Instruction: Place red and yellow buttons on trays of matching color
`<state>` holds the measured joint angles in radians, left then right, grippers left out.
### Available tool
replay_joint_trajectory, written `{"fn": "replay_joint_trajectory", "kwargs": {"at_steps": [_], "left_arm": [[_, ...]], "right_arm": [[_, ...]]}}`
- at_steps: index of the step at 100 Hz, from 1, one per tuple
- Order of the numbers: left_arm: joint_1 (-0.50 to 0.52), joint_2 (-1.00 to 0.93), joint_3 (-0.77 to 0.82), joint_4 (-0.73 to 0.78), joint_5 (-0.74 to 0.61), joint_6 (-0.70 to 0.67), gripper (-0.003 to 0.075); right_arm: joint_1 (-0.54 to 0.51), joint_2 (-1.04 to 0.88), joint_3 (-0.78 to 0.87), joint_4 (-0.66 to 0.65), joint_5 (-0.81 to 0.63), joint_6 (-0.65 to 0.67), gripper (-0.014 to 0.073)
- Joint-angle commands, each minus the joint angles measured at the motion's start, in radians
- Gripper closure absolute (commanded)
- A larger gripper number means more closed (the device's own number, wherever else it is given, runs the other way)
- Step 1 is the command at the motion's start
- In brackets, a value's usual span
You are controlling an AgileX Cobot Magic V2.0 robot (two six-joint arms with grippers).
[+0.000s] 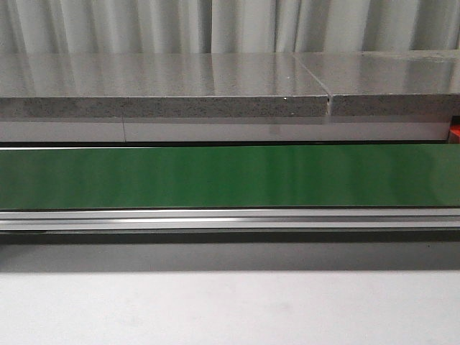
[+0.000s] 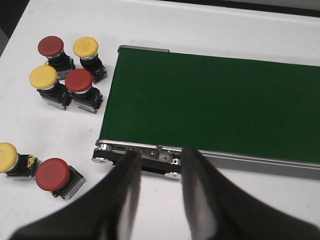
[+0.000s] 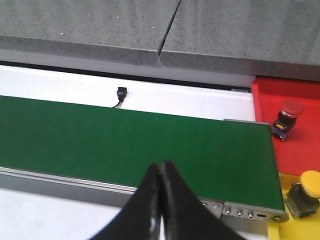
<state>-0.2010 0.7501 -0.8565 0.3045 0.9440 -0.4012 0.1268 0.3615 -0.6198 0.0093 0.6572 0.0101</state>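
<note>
6 push buttons are seen in the left wrist view on the white table [image 2: 30,135], off the end of the green conveyor belt [image 2: 210,105]. 4 are grouped close together: a red btn [image 2: 51,46], a yellow btn [image 2: 85,47], a 2nd yellow btn [image 2: 43,77] and a 2nd red btn [image 2: 79,81]. 2 more sit apart from that group, nearer the gripper: a yellow one [image 2: 7,155] cut by the frame edge, and a red one [image 2: 52,174] just beside it.

In the right wrist view, 1 red btn [image 3: 291,108] is seen lying on the red tray [image 3: 290,150], and 1 yellow btn [image 3: 311,183] on the yellow tray [image 3: 300,227]; both trays sit at the belt's other end.

Left gripper [image 2: 160,165] is partly open, nothing between the fingers, above the belt's end roller [image 2: 137,157]. Right gripper [image 3: 161,170] is closed, tips touching, nothing held, over the belt edge.

Front view shows the belt [image 1: 230,176], its alu rail [image 1: 230,218] and a grey stone-look slab [image 1: 165,86] behind.
</note>
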Motion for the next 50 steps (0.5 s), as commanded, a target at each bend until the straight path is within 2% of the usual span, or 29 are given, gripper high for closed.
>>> {"fn": "replay_joint_trajectory", "kwargs": {"at_steps": [1,7,31,40,50], "left_arm": [[-0.004,0.002,-0.034,0.026,-0.045,-0.043,0.0258],[-0.004,0.019,-0.036,0.027,-0.036,-0.064,0.0223],[-0.001,0.140,-0.076,-0.025,0.005,-0.066,0.0230],[0.039,0.192,-0.095,-0.087,-0.004,-0.055,0.0230],[0.115,0.244,-0.106,-0.195,-0.005,0.028,0.0230]], "right_arm": [[-0.001,0.007,-0.022,0.001,-0.071,-0.010,0.0630],[-0.001,0.007,-0.022,0.001,-0.071,-0.010,0.0630],[-0.001,0.007,-0.022,0.001,-0.071,-0.010,0.0630],[-0.001,0.007,-0.022,0.001,-0.071,-0.010,0.0630],[-0.001,0.007,-0.022,0.001,-0.071,-0.010,0.0630]]}}
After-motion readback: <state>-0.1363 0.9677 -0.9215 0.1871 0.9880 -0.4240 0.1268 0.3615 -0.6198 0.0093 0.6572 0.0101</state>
